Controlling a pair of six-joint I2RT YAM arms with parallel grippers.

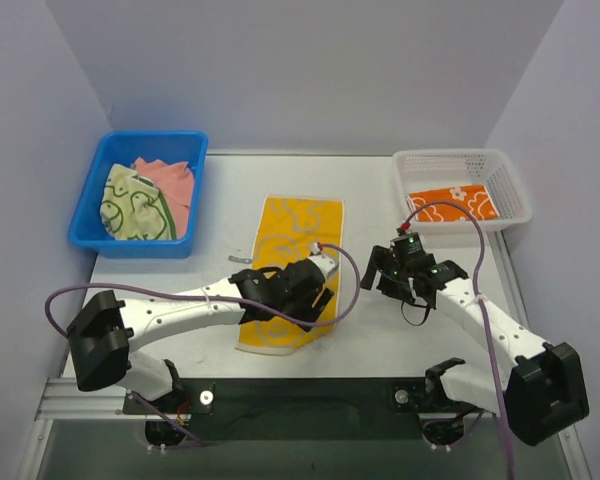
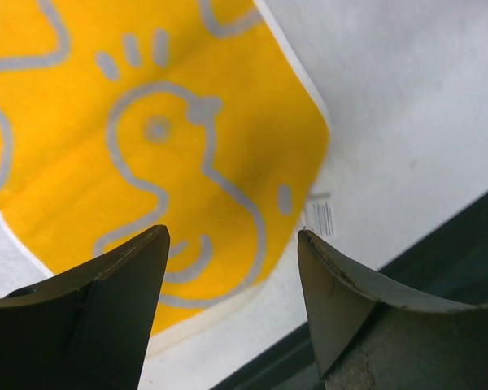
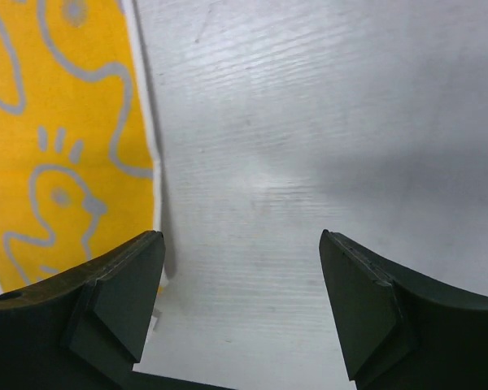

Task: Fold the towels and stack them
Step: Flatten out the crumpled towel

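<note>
A yellow towel with grey duck print (image 1: 292,240) lies spread flat in the middle of the table. My left gripper (image 1: 313,300) hovers open over its near right corner; the left wrist view shows that corner (image 2: 146,122) between and beyond the open gripper (image 2: 232,237), nothing held. My right gripper (image 1: 395,283) is open and empty over bare table just right of the towel; the towel's right edge (image 3: 61,122) shows beside its left finger, with the gripper (image 3: 241,237) over the tabletop. An orange flowered towel (image 1: 450,203) lies folded in the white basket.
A blue bin (image 1: 85,225) at the back left holds a pale green duck towel (image 1: 130,205) and a salmon-pink towel (image 1: 175,185). The white basket (image 1: 510,180) stands at the back right. The table's dark front edge (image 2: 439,244) is close to the left gripper.
</note>
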